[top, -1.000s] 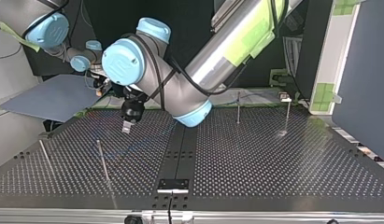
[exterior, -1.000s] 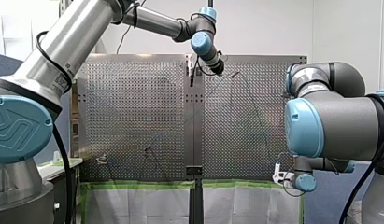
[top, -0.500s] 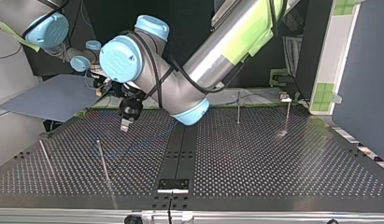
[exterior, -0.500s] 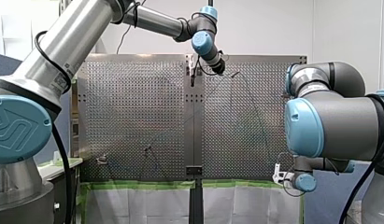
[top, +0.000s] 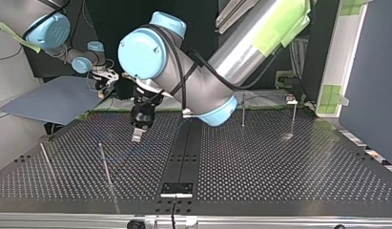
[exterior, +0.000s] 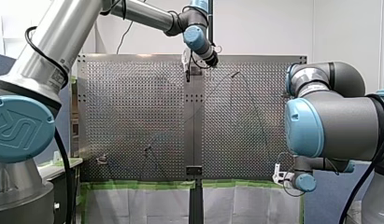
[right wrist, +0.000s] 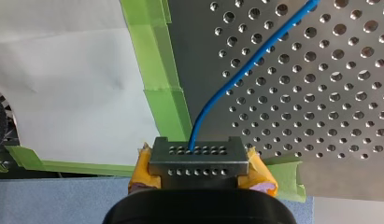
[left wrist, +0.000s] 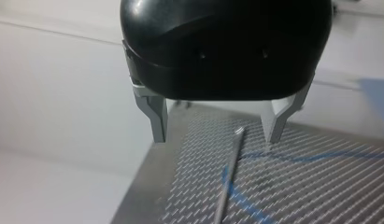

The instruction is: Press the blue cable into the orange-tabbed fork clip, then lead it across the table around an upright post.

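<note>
In top view, left jaws shifted rightward

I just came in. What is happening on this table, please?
Two robot arms are routing a blue cable over the perforated table. My right gripper is at the table's edge, jaws apart with a metal block with holes between them, and the cable runs from that block. My left gripper hovers above the table, jaws open and empty. An upright post stands just ahead of it, with the cable lying on the table near the post. Whether it wraps the post, I cannot tell.
</note>
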`<move>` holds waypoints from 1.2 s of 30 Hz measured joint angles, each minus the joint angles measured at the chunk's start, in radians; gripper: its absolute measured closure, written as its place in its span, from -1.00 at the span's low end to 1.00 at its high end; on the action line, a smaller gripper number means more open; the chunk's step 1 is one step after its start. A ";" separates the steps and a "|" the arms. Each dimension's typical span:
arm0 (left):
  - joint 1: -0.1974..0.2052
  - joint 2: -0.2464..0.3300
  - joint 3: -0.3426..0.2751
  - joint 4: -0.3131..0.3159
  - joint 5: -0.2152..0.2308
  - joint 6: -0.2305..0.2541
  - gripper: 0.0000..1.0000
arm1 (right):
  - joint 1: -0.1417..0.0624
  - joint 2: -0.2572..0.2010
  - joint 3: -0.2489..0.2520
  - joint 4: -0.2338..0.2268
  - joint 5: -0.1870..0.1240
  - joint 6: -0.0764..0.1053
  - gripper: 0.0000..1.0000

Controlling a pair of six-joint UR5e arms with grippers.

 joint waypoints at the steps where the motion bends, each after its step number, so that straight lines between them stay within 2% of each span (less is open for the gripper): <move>1: 0.011 0.012 -0.012 0.012 -0.001 -0.008 -0.98 | 0.000 0.000 0.000 0.000 0.000 0.000 1.00; 7: 0.068 0.075 -0.075 0.076 0.033 -0.063 -0.98 | 0.000 0.000 0.000 0.002 0.001 0.000 1.00; 10: 0.079 0.106 -0.106 0.107 0.051 -0.087 -0.98 | 0.000 0.000 0.000 0.001 0.001 0.000 1.00; 25: 0.091 0.269 -0.269 0.270 0.074 -0.142 -0.98 | 0.001 0.000 0.000 0.002 0.001 0.000 1.00; 31: 0.088 0.329 -0.331 0.331 0.078 -0.142 -0.98 | 0.001 0.000 0.000 0.001 0.001 0.000 1.00; 36: 0.089 0.338 -0.373 0.374 0.086 -0.142 -0.98 | 0.002 0.000 0.000 0.001 0.002 0.000 1.00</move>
